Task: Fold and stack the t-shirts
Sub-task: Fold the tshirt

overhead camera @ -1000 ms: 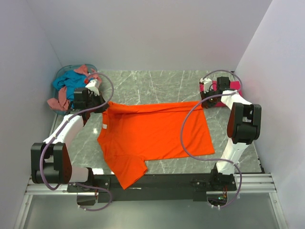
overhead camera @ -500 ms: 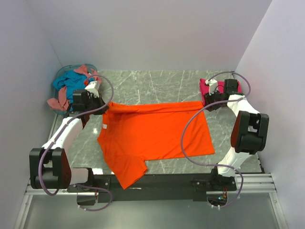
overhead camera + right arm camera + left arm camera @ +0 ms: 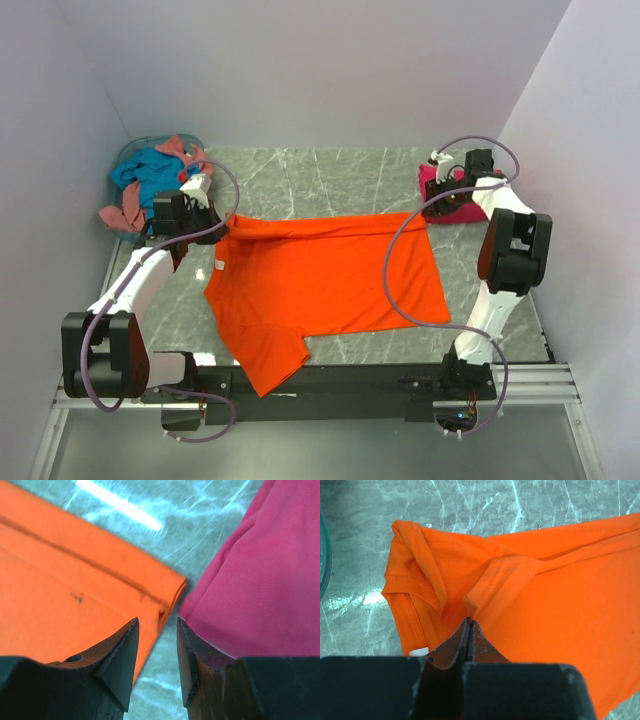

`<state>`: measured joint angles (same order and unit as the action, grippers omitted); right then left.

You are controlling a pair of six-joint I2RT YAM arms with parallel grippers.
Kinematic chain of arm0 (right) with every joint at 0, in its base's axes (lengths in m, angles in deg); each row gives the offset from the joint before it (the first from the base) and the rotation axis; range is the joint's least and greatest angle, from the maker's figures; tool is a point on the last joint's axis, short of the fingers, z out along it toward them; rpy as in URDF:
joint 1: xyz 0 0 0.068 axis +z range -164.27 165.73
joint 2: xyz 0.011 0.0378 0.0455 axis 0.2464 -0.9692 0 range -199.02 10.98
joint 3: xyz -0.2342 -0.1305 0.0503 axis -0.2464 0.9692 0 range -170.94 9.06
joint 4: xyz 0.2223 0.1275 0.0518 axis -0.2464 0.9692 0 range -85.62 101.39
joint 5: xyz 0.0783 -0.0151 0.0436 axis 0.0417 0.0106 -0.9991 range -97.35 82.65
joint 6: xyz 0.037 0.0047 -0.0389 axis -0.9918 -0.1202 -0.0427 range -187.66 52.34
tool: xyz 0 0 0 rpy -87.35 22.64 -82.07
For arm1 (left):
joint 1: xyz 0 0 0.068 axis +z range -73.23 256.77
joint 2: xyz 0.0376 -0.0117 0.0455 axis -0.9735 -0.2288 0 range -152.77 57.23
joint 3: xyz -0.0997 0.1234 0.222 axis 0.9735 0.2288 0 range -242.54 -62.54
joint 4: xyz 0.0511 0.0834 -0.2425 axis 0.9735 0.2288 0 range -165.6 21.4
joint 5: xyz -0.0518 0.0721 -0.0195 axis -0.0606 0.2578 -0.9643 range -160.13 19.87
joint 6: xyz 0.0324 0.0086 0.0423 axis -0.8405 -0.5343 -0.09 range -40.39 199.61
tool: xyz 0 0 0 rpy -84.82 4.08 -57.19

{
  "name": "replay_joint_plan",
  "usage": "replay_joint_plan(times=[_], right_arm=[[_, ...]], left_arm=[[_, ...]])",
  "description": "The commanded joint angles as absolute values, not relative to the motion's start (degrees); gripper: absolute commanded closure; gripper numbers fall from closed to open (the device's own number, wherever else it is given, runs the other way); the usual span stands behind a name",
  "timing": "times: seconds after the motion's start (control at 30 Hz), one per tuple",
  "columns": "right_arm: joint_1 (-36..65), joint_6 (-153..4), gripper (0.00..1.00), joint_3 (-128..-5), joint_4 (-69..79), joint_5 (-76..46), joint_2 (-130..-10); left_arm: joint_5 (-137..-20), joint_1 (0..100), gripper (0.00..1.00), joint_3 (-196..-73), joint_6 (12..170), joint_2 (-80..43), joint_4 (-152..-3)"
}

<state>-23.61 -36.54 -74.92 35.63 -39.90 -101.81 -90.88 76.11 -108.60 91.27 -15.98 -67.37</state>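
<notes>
"What lay on the marble table [image 3: 330,180]?"

"The orange shirt [image 3: 320,280], spread flat, one sleeve over the near edge, walls [image 3: 300,70] close around. Left gripper [image 3: 469,626] shut and empty above its far left fold; right gripper [image 3: 157,622] slightly parted, empty, beside the pink shirt [image 3: 260,580]."

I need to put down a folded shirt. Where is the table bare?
Most bare room: the far strip of table, bordered by the basket left, the magenta shirt right and the orange shirt on the near side. A thin strip lies left of the orange shirt, beside the left arm. The middle and both far corners are crowded.
</notes>
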Motion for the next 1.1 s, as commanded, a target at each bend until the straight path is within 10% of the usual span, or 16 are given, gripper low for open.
replay_joint_plan(times=[0.0, 0.47, 1.07], right_arm=[[-22.79, -38.04, 0.57, -78.91, 38.04, -39.08, -103.71], [-21.3, -37.51, 0.59, -82.52, 41.82, -35.83, -107.4], [-22.17, -34.18, 0.92, -76.37, 39.63, -38.81, -101.26]], left_arm=[[-92.19, 76.33, 1.0, -108.41, 90.25, -14.67, -68.56], [-92.54, 76.33, 1.0, -108.33, 90.25, -15.11, -68.65], [-92.36, 76.33, 1.0, -108.24, 90.07, -14.67, -68.3]])
